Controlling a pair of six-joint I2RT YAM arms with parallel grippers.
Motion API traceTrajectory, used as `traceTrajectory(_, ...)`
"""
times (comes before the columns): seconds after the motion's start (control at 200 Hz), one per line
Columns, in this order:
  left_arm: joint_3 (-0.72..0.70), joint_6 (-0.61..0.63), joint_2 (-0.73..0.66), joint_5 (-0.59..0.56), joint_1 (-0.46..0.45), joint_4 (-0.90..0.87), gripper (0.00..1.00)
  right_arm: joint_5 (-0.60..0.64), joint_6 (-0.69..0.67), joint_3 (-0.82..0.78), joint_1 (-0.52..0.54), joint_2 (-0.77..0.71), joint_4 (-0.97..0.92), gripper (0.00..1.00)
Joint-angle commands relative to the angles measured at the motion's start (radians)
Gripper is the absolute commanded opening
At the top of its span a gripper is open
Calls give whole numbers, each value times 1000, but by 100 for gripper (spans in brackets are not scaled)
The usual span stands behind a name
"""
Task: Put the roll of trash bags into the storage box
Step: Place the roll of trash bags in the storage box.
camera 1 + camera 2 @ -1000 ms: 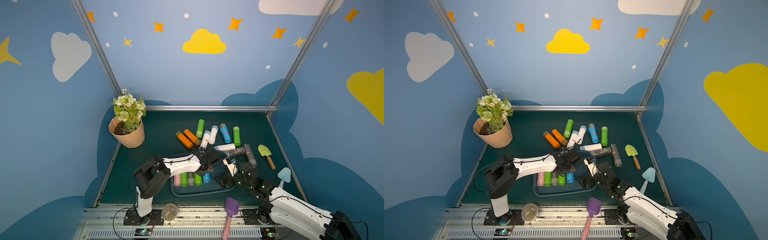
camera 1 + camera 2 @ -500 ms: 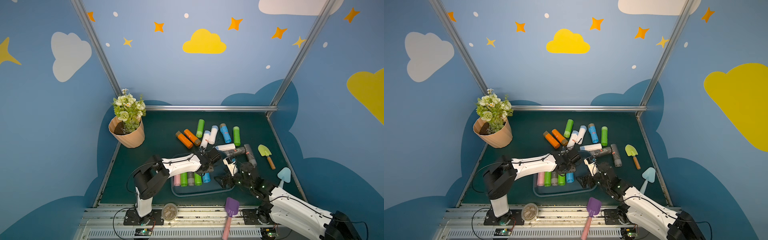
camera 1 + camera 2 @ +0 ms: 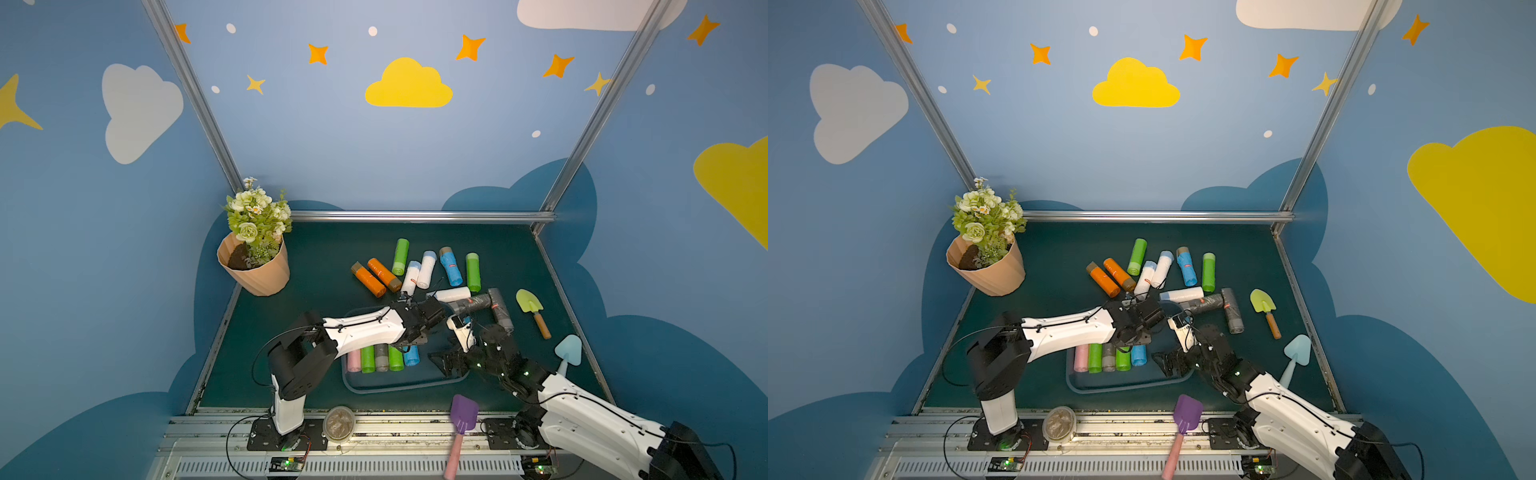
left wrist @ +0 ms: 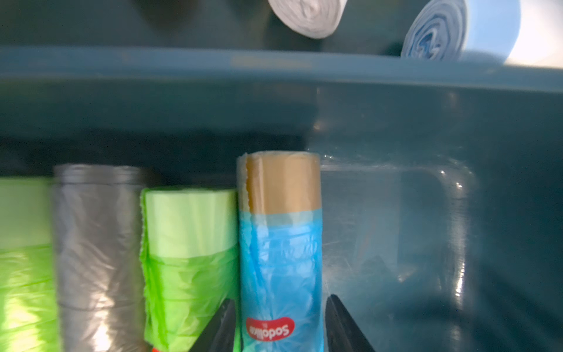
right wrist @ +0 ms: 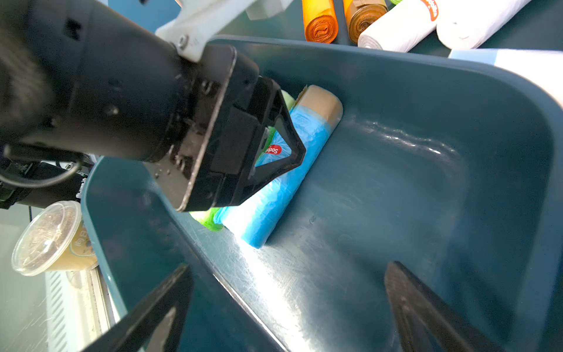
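Five rolls lie side by side in the left half of the storage box (image 3: 399, 389), as both top views show: a pink roll (image 3: 354, 360), a green roll (image 3: 367, 360), a grey roll (image 3: 381, 358), a second green roll (image 3: 395, 358) and, last in the row, the blue roll (image 3: 411, 355). The blue roll rests flat on the box floor, pressed against its green neighbour, its tan-wrapped end toward the far wall. The left fingers (image 4: 219, 330) reach down into the box and stand one on each flank of the blue roll, very close to it. Whether they pinch it or stand just clear cannot be told from the left wrist view. The right fingers (image 5: 158, 304) are spread wide over the right end of the box, with only the scuffed box floor between them. Beyond the far rim, ten loose rolls (image 3: 368, 280) lie scattered on the bench (image 3: 324, 266), in orange, green, white, blue and dark grey. A tan flower pot (image 3: 259, 276) at the back left holds dark soil (image 3: 237, 261) and pale flowers (image 3: 257, 216). A clear lidded cup (image 3: 339, 423) on the front rail holds something brownish that cannot be made out.
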Motion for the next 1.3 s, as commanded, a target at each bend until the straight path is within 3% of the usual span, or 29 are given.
traceTrajectory(0.0, 3, 17, -11, -65, 5, -129, 48, -9, 6, 3, -6, 2, -11, 97)
traceTrajectory(0.731, -78, 49, -270, -117, 31, -134, 48, -66, -41, 14, 8, 0, -24, 97)
traceTrajectory(0.976, -78, 109, -335, -92, 206, -89, 54, -53, -47, 3, 27, -43, -35, 97)
traceTrajectory(1.296, -72, 106, -250, 44, 450, 79, 65, -21, -54, 6, 67, -62, -20, 97)
